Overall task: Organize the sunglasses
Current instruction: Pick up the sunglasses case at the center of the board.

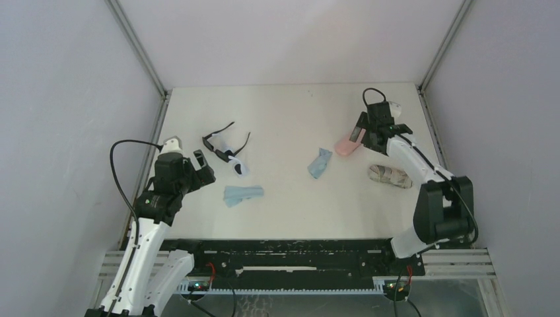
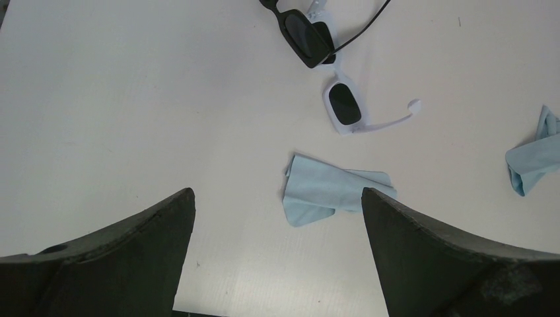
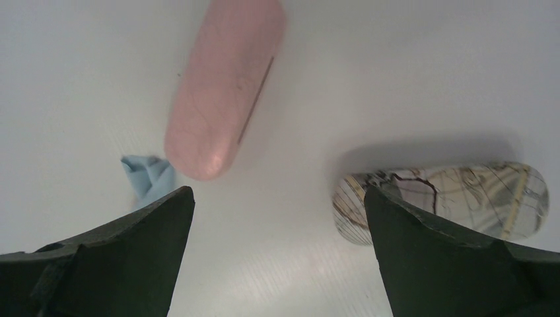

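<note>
The black-framed sunglasses (image 1: 221, 142) (image 2: 305, 36) lie with arms unfolded at the table's left middle, one end resting over the white-framed sunglasses (image 1: 238, 166) (image 2: 345, 105). My left gripper (image 1: 187, 150) (image 2: 277, 193) hovers open just left of both pairs, holding nothing. My right gripper (image 1: 376, 132) (image 3: 277, 190) stands open and holding nothing at the far right, above the table between a pink oval case (image 1: 349, 142) (image 3: 224, 86) and a patterned case (image 1: 389, 176) (image 3: 455, 195). Both cases are closed.
One light-blue cloth (image 1: 243, 193) (image 2: 327, 195) lies crumpled just near of the sunglasses. A second light-blue cloth (image 1: 319, 163) (image 2: 535, 158) (image 3: 148, 175) lies mid-table, left of the pink case. Grey walls enclose the table on three sides.
</note>
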Controlling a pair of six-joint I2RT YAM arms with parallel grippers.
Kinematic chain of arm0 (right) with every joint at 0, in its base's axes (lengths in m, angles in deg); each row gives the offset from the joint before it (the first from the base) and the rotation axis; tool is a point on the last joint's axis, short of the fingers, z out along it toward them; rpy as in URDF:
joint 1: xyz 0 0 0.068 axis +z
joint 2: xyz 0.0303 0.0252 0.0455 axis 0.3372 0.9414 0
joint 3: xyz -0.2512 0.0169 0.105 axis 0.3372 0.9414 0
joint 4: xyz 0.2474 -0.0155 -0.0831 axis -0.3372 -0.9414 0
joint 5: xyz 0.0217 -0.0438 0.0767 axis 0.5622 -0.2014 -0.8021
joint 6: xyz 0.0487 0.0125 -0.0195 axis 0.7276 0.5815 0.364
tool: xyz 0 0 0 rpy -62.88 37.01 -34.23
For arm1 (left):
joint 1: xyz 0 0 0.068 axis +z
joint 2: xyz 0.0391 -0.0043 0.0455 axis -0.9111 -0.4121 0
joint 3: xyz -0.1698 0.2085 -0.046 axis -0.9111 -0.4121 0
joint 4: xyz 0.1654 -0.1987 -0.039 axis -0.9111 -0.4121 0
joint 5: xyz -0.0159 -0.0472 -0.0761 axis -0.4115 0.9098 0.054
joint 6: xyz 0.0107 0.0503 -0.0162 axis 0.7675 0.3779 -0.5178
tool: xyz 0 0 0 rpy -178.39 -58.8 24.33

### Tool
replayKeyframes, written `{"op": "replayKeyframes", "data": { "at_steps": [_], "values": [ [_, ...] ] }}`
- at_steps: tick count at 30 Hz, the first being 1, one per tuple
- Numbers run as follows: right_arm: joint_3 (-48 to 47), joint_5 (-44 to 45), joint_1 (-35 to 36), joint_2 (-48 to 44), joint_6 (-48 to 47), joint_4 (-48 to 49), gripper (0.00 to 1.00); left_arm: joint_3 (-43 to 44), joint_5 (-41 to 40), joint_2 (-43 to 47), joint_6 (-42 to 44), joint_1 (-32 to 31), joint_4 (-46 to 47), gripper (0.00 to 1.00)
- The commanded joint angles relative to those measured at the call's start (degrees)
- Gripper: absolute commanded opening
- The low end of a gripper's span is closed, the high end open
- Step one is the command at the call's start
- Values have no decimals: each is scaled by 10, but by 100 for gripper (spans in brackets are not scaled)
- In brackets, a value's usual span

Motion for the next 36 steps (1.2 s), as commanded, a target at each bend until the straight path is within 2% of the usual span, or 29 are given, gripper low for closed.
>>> {"op": "replayKeyframes", "data": {
  "at_steps": [1, 10, 18, 27, 32, 36],
  "values": [
    [-69, 47, 17, 70, 53, 15, 100, 17, 3, 8, 13, 4, 15, 100],
    [-190, 61, 36, 212, 109, -7, 100, 17, 11, -3, 14, 4, 15, 100],
    [-293, 87, 57, 324, 138, -87, 100, 15, 26, -6, 16, 4, 20, 100],
    [-367, 136, 69, 394, 141, -153, 98, 15, 32, -9, 19, 4, 21, 100],
    [-355, 128, 66, 395, 135, -146, 90, 15, 34, -12, 18, 4, 21, 100],
    [-334, 117, 64, 378, 118, -121, 74, 15, 36, -13, 18, 4, 22, 100]
  ]
}}
